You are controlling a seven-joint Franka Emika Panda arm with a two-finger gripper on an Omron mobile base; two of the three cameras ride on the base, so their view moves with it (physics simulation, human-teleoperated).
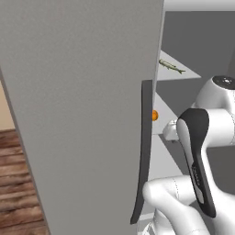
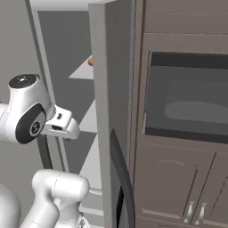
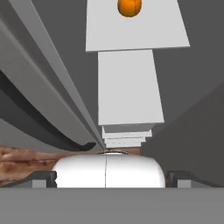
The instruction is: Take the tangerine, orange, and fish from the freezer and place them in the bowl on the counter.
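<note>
The freezer stands open, its grey door with the long dark bar handle close on the left. A thin greenish fish lies on an upper white shelf. A round orange fruit rests on a white shelf; I cannot tell whether it is the orange or the tangerine. My gripper is open and holds nothing, pointing into the freezer well short of the fruit. The bowl and the counter are out of view.
A second grey door with a dark handle stands to the arm's right. Beyond it is a brown cabinet with a built-in oven. Wooden floor shows at the lower left. Several white shelves stack inside.
</note>
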